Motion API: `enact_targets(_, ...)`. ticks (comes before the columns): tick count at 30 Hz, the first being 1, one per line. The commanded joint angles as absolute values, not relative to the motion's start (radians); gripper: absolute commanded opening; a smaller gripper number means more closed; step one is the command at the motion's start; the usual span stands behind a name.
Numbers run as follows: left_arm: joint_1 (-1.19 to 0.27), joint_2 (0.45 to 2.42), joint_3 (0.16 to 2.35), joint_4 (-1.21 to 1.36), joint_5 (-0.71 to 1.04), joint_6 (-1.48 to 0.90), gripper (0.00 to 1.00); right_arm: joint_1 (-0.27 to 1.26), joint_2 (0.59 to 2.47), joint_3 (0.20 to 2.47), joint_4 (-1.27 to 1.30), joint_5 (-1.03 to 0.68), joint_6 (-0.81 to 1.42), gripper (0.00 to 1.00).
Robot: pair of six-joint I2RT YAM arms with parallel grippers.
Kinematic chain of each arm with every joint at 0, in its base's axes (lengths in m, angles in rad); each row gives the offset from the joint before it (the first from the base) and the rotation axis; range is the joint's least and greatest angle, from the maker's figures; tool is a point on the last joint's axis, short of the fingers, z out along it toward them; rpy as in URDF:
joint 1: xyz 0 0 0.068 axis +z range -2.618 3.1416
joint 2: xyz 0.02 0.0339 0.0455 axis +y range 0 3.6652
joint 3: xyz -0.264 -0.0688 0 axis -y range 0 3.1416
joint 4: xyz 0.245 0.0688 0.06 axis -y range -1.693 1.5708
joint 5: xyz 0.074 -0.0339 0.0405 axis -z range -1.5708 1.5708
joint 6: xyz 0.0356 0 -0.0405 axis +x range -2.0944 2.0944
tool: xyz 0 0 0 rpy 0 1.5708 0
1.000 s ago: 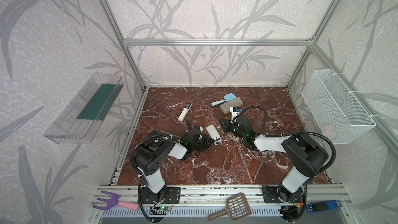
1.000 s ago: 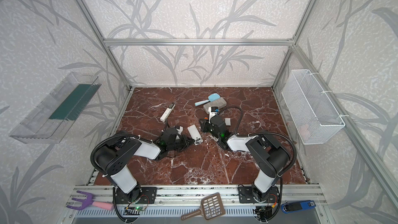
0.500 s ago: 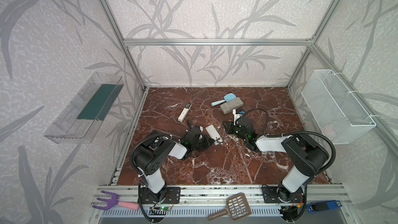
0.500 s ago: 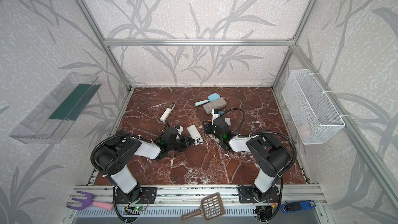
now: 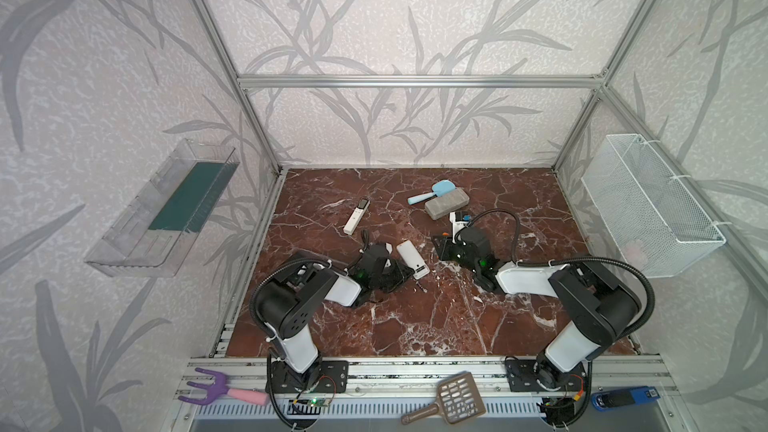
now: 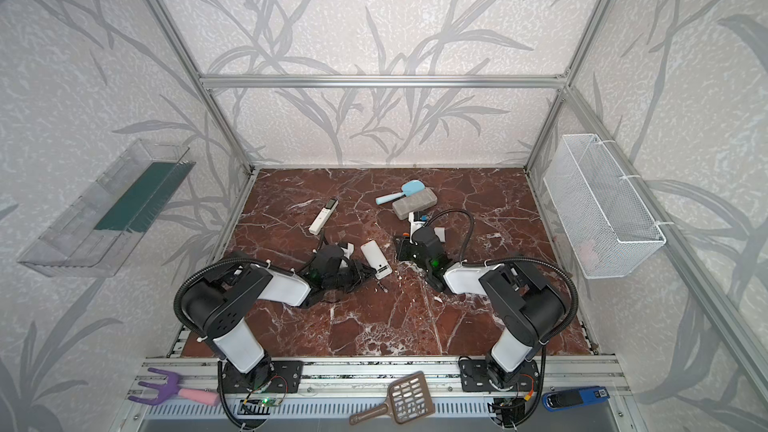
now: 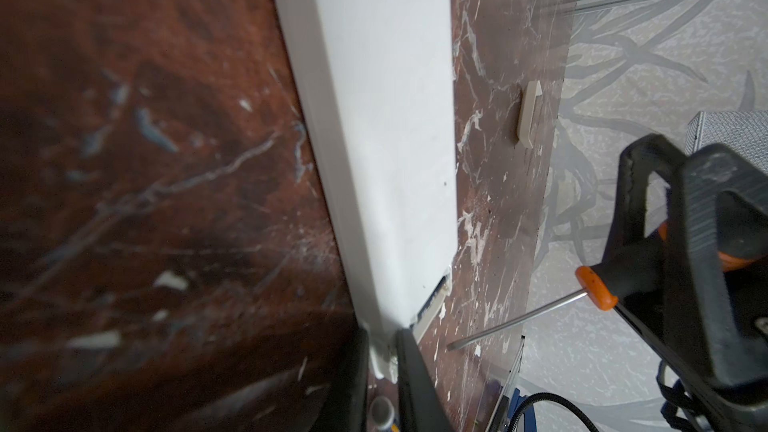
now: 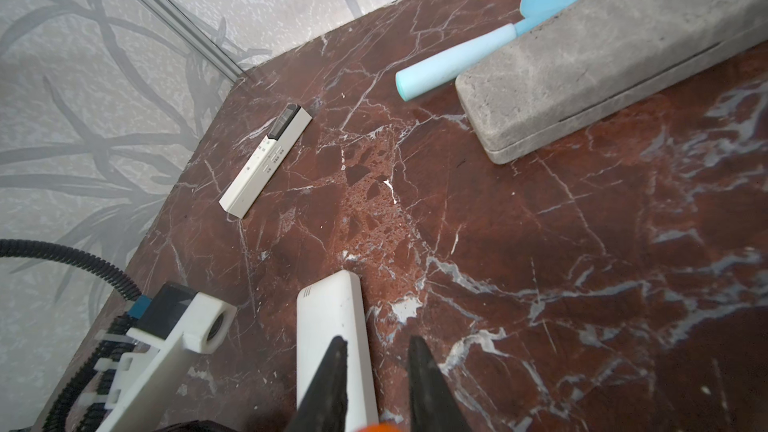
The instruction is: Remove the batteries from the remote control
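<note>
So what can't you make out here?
- Batteries: just one's end shows; the white remote's shell covers its inside, left wrist view.
- Screwdriver: right wrist view's bottom edge cuts off all but an orange sliver at the right gripper.
- Pink thing in the wire basket: too small, both top views.

You are looking at a red marble tabletop [image 5: 415, 326]. A white remote [image 5: 412, 258] is lying mid-frame, a slim remote [image 5: 356, 221] upper left of it, and a grey case [image 5: 446, 203] beside a blue scoop [image 5: 432, 193] upper centre.
</note>
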State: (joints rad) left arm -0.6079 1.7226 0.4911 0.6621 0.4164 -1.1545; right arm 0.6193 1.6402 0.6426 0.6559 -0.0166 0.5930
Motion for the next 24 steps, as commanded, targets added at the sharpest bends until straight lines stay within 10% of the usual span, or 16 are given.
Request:
enact_targets(1, -0.616, 1.708, 0.509, 0.517, 0.400, -1.116, 0.17, 0.615, 1.565, 0.637, 0.609, 0.013, 0.536, 0.00)
enact_targets(24, -0.551, 1.448, 0.657, 0.031, 0.324, -0.825, 0.32, 0.757, 1.509, 0.803, 0.399, 0.095, 0.268, 0.00)
